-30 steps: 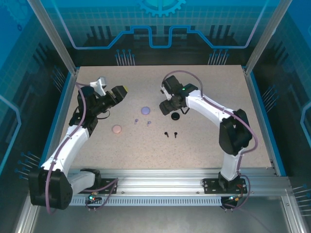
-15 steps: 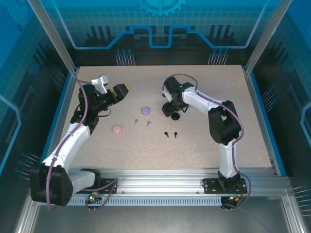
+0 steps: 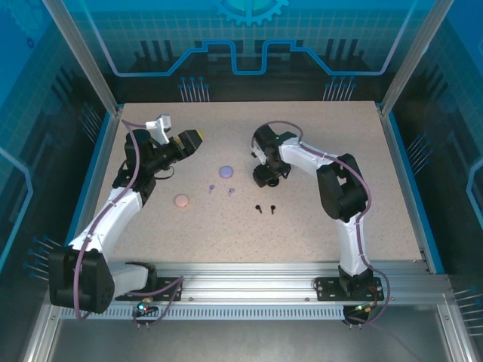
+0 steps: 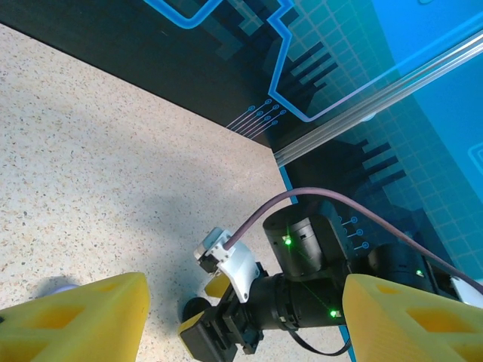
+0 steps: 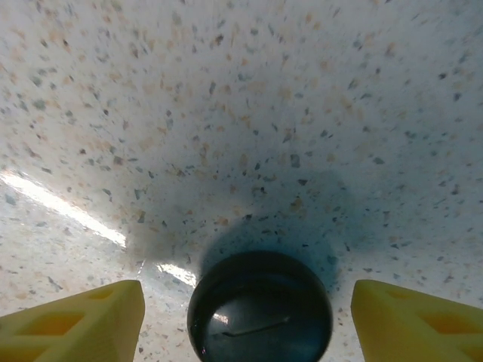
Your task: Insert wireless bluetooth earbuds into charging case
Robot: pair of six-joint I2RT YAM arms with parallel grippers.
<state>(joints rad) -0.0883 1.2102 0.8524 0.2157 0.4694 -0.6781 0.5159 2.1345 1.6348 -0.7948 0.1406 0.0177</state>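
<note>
The right gripper (image 5: pixel 246 296) is hovering just above the black case (image 5: pixel 260 309), its jaws standing wide apart and gripping nothing.

Judged step: taking hold of that case. It is sitting slightly right of centre between the fingers (image 5: pixel 75 317). Recommend centring first, then closing across the widest part, since the glossy domed shell is likely to slip.

The left gripper (image 4: pixel 243 305) is hanging raised above the table (image 3: pixel 317 136), equally wide and empty.

Count:
- **Round cases:** three, namely the black one, a lavender case (image 3: pixel 225 171) and a pink case (image 3: pixel 181 200).
- **Loose on the table:** two black earbuds (image 3: pixel 259 209) and two lavender earbuds (image 3: pixel 230 190).
- **Pink ones:** I am failing to make any out.
</note>
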